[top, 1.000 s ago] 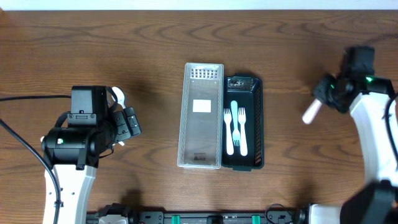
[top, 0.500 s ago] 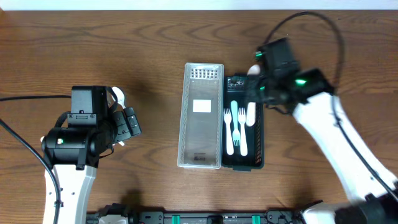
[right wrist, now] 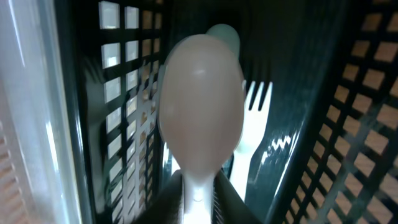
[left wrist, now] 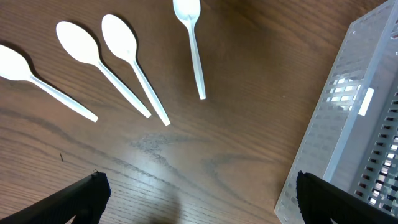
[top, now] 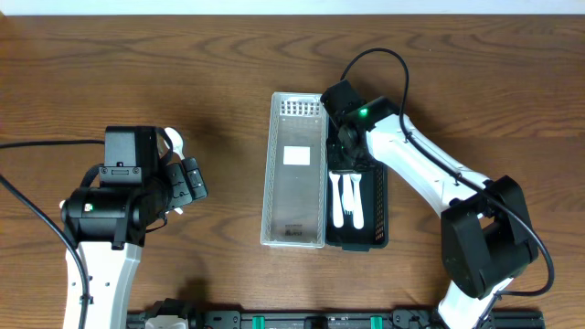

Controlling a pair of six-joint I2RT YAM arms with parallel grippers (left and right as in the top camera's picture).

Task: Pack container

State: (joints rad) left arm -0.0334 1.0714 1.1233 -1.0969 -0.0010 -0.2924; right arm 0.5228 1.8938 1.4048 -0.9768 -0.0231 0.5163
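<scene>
Watched the right arm [top: 430, 174] sweep from the right edge of the overhead frame to the centre within the last second; found the left arm [top: 101, 210] unmoved at centre left. Saw the wooden desk [top: 475, 55] carrying two long boxes side by side and touching at mid-frame: one clear tray [top: 299, 183] on the left, one black basket [top: 377, 183] on the right, both with long axes running top to bottom.

Placed the right fingers [top: 347, 144] over the upper end of that basket, opening to let go of the handle of one held spoon [right wrist: 200, 118]. Judged the coming move to turn on this: basket floor straight below the fingers, spoon's long axis in line with the basket's, so a short drop and a release should do.

Found the left fingers [top: 189, 178] spread wide, tips at the lower corners of the left wrist frame, holding nothing.

Counted four loose spoons [left wrist: 134, 65] on the desk at the upper left of that frame, bowls up and handles slanting down-right, far nearer the left arm than the right. Counted three forks [top: 355, 196] in the basket from overhead, the handle end of one glimpsed beyond the held spoon.
</scene>
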